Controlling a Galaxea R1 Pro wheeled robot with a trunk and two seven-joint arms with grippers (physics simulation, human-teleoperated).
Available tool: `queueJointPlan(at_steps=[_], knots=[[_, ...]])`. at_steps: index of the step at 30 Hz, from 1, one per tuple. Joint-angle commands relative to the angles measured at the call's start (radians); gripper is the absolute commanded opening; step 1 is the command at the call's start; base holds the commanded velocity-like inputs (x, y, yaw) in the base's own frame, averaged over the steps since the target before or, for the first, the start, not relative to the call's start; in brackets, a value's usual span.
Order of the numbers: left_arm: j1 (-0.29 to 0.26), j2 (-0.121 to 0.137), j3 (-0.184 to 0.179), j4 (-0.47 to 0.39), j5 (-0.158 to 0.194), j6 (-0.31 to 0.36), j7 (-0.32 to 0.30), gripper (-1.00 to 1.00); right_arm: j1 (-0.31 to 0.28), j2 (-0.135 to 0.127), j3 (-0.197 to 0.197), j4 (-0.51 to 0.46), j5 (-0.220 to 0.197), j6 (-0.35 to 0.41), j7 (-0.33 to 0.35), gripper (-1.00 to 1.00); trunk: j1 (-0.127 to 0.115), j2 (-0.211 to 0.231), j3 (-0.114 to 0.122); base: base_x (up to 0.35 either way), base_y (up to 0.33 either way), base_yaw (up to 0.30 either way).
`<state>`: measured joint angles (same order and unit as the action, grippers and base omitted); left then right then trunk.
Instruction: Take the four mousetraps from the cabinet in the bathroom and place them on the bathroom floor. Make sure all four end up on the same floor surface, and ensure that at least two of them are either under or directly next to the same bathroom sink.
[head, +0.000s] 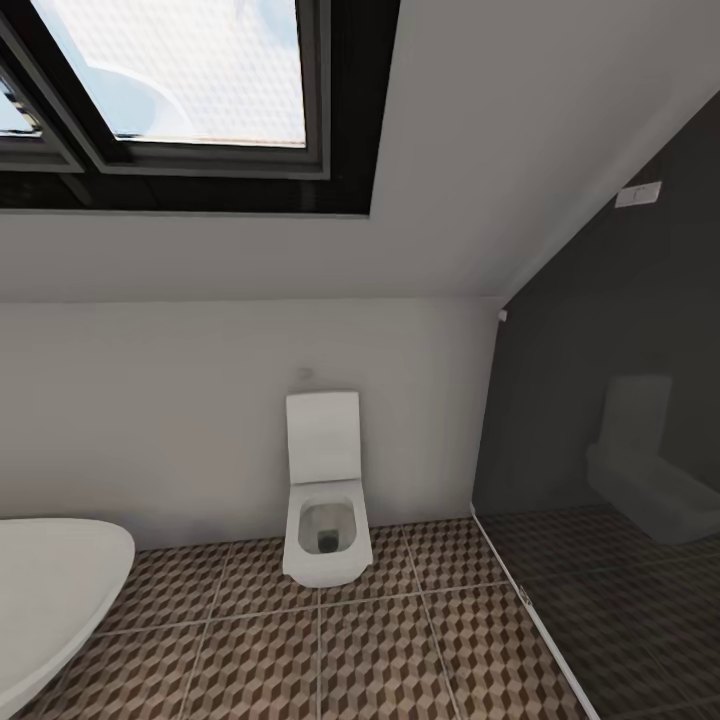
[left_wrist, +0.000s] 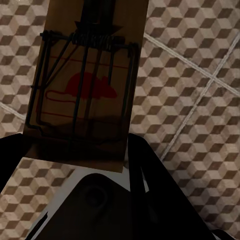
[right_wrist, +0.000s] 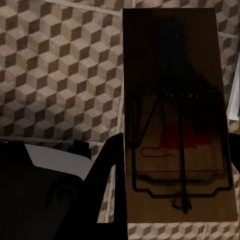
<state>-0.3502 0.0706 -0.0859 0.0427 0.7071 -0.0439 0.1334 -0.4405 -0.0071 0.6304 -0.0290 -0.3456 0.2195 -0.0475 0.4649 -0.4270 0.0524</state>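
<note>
A square white toilet (head: 325, 500) with its lid raised stands against a pale wall at the centre of the head view, on the bathroom floor of brown, beige and white cube-patterned tiles (head: 380, 650) that fills the lower part of the frame. The curved rim of a white oval bathtub (head: 55, 580) enters at lower left. At upper left, a dark-framed skylight window (head: 190, 80) is set in the sloping white ceiling. A dark glass shower partition (head: 600, 440) takes up the right side and carries a faint reflection of the toilet.

In the left wrist view, the left gripper (left_wrist: 75, 150) is clamped on a flat tan wooden mousetrap with dark wire parts and a red mouse mark (left_wrist: 87, 90); the board runs from the black fingers at the lower part of the frame up to the top edge, over the cube-patterned tiles and their pale grout lines.

In the right wrist view, the right gripper (right_wrist: 172, 220) grips a second tan wooden mousetrap with the same wire and red mark (right_wrist: 175, 125), which stands in the right half of the frame, one black finger (right_wrist: 107, 180) pressing its left edge. Patterned floor tiles lie behind it.
</note>
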Motion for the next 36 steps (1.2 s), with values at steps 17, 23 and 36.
queueJointPlan(at_steps=[17,23,36], knots=[[-0.001,0.003,-0.021,-0.032,-0.003,-0.003,0.003,-1.0,0.001,-0.001,0.008,-0.002,-0.011,-0.042,0.0,-1.0,0.05,-0.092,-0.041,0.0,0.0,0.0],[-0.001,0.003,-0.023,-0.028,-0.006,-0.005,0.003,-1.0,0.0,-0.001,0.008,0.001,-0.01,-0.054,-0.001,-1.0,0.05,-0.092,-0.041,0.0,0.0,0.0],[-0.001,0.004,-0.023,-0.024,-0.006,-0.004,0.003,-1.0,0.001,0.0,0.008,0.003,-0.01,-0.055,-0.002,-1.0,0.05,-0.092,-0.041,0.279,0.054,0.0]])
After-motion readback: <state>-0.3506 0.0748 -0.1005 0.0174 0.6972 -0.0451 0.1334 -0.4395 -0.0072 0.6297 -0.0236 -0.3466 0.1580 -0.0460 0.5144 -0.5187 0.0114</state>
